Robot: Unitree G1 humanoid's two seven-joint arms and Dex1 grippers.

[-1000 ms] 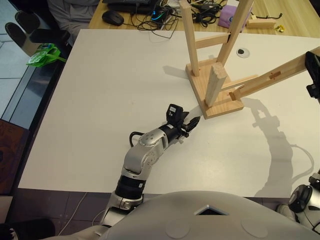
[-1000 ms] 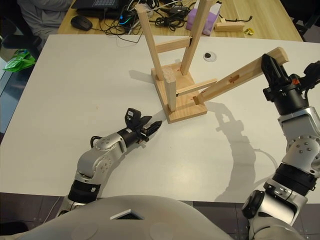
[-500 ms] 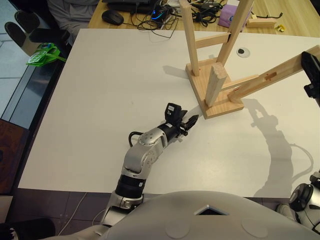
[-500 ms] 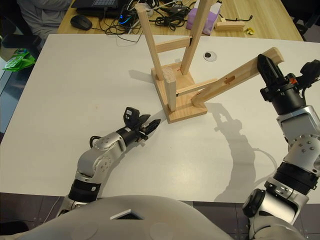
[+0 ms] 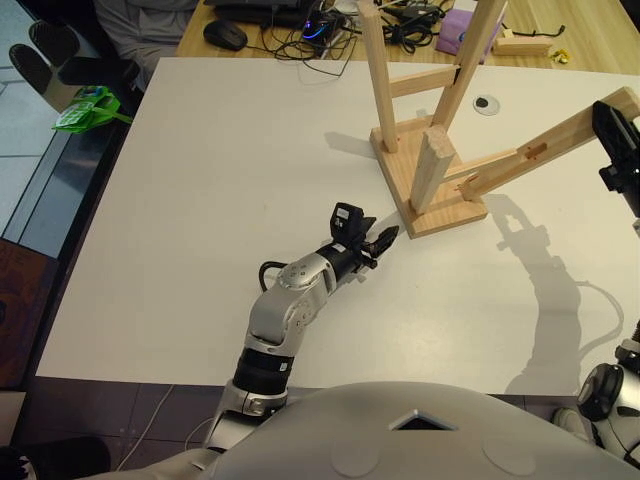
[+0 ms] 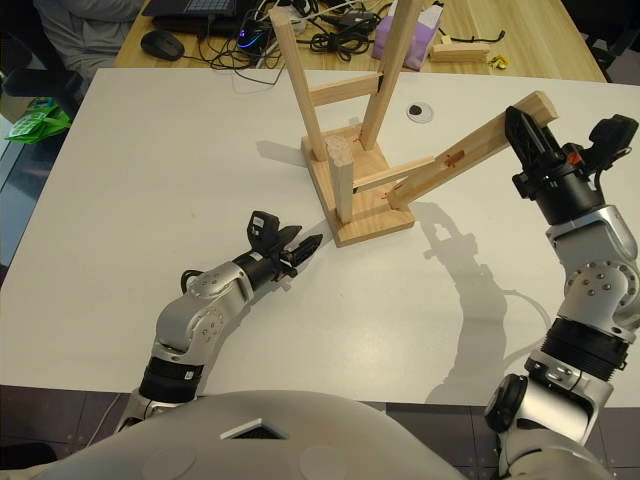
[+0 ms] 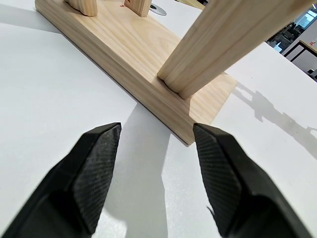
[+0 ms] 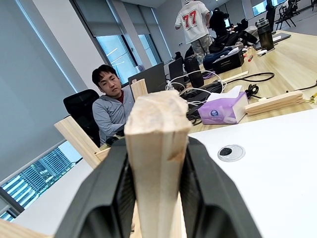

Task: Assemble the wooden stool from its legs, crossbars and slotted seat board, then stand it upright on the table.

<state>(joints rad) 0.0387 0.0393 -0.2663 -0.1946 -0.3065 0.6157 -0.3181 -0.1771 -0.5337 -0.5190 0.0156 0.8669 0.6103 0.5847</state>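
Note:
The wooden stool lies upside down on the white table, its seat board (image 5: 430, 196) flat and two legs (image 5: 375, 70) standing up with a crossbar (image 5: 425, 80) between them. A third leg (image 5: 428, 170) stands at the board's near corner. A fourth leg (image 6: 470, 152) slants from the board up to the right; my right gripper (image 6: 527, 140) is shut on its upper end (image 8: 157, 148). My left gripper (image 5: 384, 241) rests low on the table, open, a short way from the board's near corner (image 7: 190, 131), with nothing between its fingers (image 7: 94, 168).
Beyond the table's far edge, a wooden desk holds a mouse (image 5: 225, 36), tangled cables (image 5: 320, 30), a purple box (image 5: 458, 25) and spare wooden pieces (image 5: 522, 45). A round grommet (image 5: 486, 103) sits in the table behind the stool. A green bag (image 5: 85, 108) lies off the left side.
My right gripper has moved the slanted leg's upper end slightly toward the stool. The left gripper has edged a little farther along the table, still open.

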